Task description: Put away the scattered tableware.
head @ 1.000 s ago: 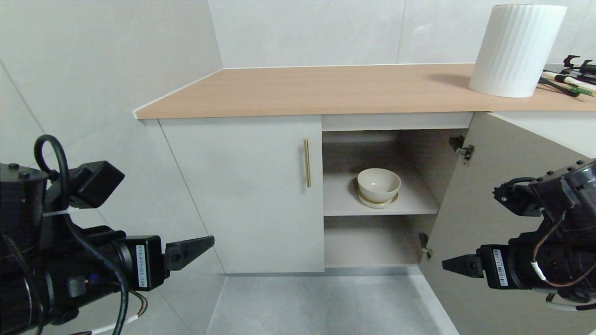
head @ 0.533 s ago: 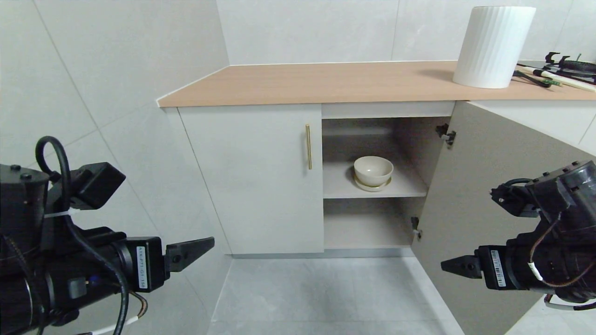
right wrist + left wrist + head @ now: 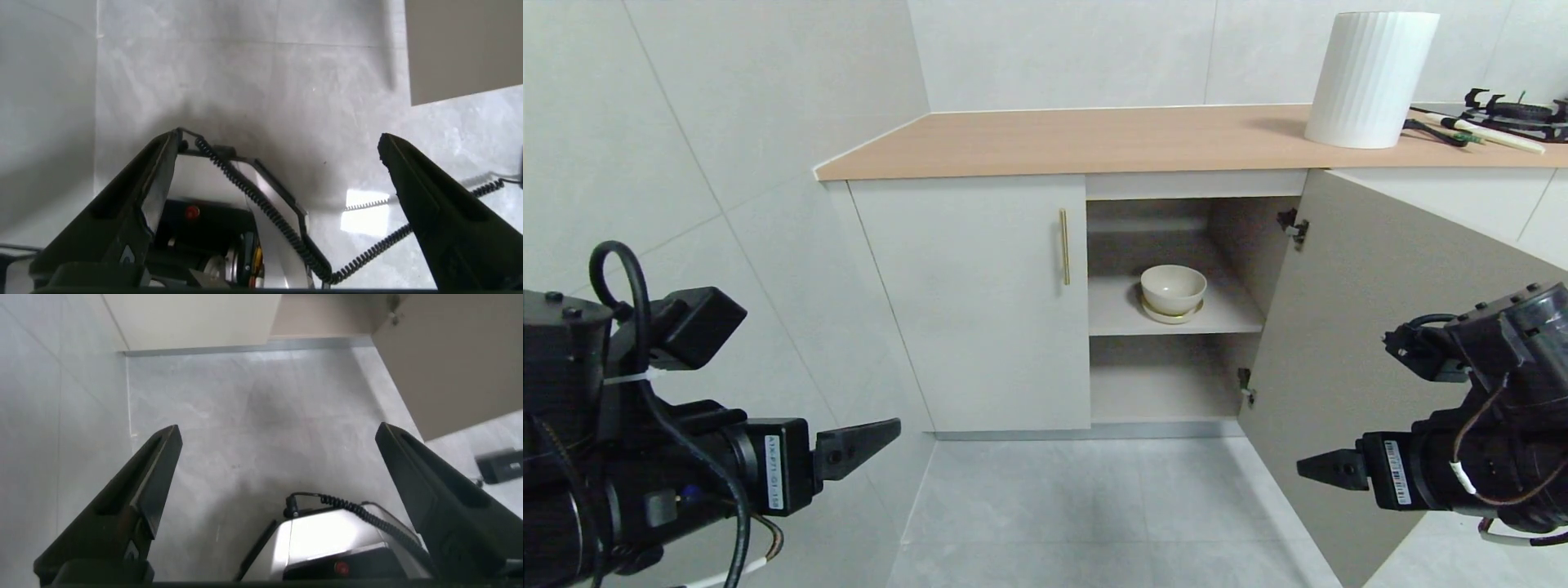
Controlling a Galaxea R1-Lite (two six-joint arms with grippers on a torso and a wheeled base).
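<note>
On the cupboard's upper shelf [image 3: 1115, 317], about midway along it and close to its front edge, a cream bowl [image 3: 1173, 287] seated upright on a small plate [image 3: 1170, 318]. To the right of that opening, the right door [image 3: 1347, 327] swung wide open; to the left, the left door [image 3: 980, 302] shut, with a slim brass handle [image 3: 1063, 247] upright along its inner edge. Above, on the wooden counter [image 3: 1094, 139], toward its right end, a white ribbed cylinder [image 3: 1370, 77] standing upright, and a few long-handled utensils [image 3: 1474, 131] lying just beside it at the right edge. Low by the tiled wall left of the cupboard, over the grey floor [image 3: 1094, 506], the left gripper [image 3: 886, 429], fingers spread wide apart with nothing between them. Low in front of the open door's face, the right gripper [image 3: 1308, 469], likewise spread wide and holding nothing. Both well apart from the bowl and the shelf.
</note>
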